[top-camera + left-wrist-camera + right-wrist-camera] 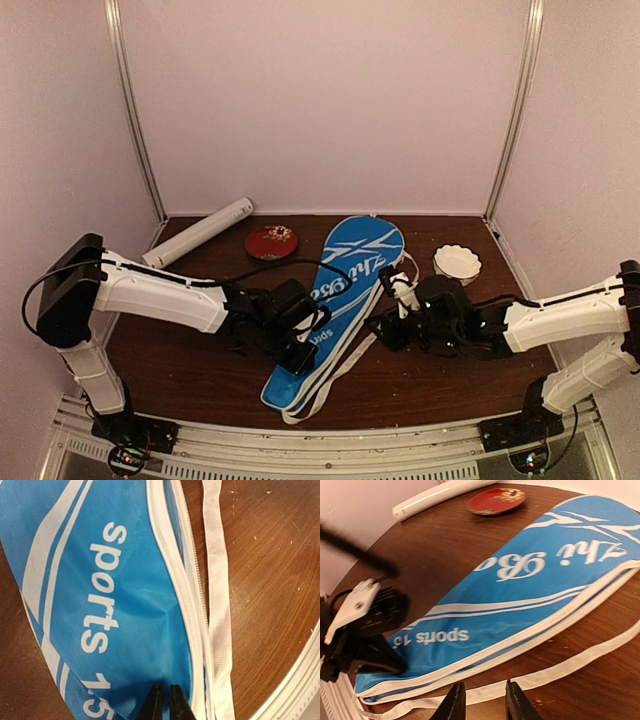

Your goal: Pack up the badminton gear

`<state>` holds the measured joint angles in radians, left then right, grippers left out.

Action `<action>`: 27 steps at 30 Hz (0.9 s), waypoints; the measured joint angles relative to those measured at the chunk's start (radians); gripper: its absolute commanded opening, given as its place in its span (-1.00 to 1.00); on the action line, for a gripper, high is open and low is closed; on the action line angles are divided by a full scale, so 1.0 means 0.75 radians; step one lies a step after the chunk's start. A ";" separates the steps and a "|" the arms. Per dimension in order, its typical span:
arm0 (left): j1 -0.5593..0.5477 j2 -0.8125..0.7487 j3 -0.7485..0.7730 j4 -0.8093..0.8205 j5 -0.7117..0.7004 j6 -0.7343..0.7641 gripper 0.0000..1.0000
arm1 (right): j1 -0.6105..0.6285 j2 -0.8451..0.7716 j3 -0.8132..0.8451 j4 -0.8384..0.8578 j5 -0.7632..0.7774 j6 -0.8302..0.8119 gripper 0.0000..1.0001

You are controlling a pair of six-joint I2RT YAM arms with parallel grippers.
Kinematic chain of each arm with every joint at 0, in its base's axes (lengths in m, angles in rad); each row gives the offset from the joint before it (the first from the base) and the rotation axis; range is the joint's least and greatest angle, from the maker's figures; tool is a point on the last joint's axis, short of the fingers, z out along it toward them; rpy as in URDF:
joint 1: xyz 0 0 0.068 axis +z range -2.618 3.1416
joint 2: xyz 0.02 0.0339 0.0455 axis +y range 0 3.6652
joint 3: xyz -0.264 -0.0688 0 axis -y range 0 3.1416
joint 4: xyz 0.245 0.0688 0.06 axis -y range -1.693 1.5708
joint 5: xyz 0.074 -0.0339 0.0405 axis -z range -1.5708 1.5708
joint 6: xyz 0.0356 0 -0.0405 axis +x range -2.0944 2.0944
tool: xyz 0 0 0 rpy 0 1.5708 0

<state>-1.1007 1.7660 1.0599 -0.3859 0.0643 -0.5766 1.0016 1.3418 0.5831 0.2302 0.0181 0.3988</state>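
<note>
You're working inside a robot test booth of the lab sort, not a lived-in room: plain pale wall panels (320,100) box in three sides, joined at the back corners by bare metal posts (135,110). The dark wooden table (200,375) fills the booth, with a slotted aluminium rail (330,440) along its near edge carrying your left arm (150,290) and right arm (570,315). What lies on it reads as staged props of unlike kinds: a blue racket bag (350,270), a white tube (198,232), a red dish (272,241), a scalloped bowl (457,263).
</note>
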 measured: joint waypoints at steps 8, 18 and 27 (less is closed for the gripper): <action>-0.008 -0.031 -0.041 -0.009 -0.074 -0.002 -0.68 | -0.301 -0.030 0.144 -0.251 -0.075 0.000 -0.40; 0.020 -0.147 -0.178 0.000 -0.149 -0.008 -0.67 | -0.585 0.193 0.414 -0.463 -0.175 -0.108 -0.39; 0.060 -0.189 -0.215 -0.025 -0.186 -0.007 -0.65 | -0.675 0.543 0.722 -0.667 -0.270 -0.213 -0.42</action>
<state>-1.0561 1.6245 0.8989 -0.4046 -0.0753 -0.5816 0.4953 1.7493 1.1244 -0.2703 -0.1844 0.2390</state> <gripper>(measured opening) 0.173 0.297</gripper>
